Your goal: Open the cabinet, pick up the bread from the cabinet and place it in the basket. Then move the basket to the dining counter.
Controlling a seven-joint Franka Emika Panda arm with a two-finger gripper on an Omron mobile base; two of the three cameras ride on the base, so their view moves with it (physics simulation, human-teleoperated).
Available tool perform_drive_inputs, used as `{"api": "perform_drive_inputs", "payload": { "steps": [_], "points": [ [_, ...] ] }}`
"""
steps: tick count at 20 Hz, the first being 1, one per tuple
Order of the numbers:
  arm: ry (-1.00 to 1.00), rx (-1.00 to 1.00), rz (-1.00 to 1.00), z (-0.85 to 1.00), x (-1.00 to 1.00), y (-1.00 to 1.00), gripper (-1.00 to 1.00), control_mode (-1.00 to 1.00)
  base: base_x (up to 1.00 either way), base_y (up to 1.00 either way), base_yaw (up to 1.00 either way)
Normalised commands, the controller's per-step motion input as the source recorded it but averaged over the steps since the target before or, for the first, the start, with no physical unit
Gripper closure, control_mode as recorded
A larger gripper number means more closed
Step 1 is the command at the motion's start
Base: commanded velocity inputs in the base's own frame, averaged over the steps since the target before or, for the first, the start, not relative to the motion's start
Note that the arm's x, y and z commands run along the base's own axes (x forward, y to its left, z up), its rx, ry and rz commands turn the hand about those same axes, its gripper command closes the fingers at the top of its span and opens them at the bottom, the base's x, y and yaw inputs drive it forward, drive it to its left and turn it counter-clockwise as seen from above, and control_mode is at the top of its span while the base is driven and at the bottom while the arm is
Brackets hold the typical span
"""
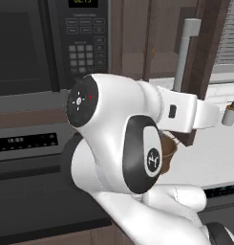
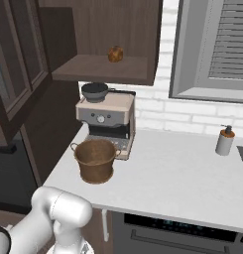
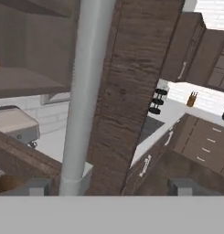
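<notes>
Grey vertical bar handle (image 3: 86,91) of the dark brown wooden cabinet (image 3: 131,82) stands between open jaws; the small golden-brown bread (image 2: 115,53), probably light and soft, suits a gentle side grasp.

1. Arm: white Franka Panda with dark joints. In the left base view it rises from the lower right and fills the middle of the frame, with a large rounded joint housing close to the camera.
2. Forearm and wrist: a white link runs from that housing toward the right, roughly level.
3. Lower arm: in the right base view, a rounded white elbow sits at the lower left corner.
4. Gripper (image 3: 111,186): in the hand view two small dark fingertips (image 3: 38,186) stand at the bottom edge, well apart, jaws spread.
5. Contact: the left fingertip lies just beside the foot of the bar handle (image 3: 86,91); whether it touches cannot be told.
</notes>
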Motion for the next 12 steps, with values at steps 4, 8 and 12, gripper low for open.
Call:
{"api": "perform_drive_inputs", "payload": {
  "steps": [4,8,12],
  "points": [
    [-0.02,0.14,0.28,-0.02,-1.00,-0.31,-1.00,-1.00,0.00,0.00,0.00],
    [-0.03,0.24,0.46,-0.12,-0.84,-0.53,-1.00,-1.00,0.00,0.00,0.00],
    [-0.05,0.24,0.36,0.00,-0.21,-0.86,-1.00,-1.00,0.00,0.00,0.00]
  ]
}}
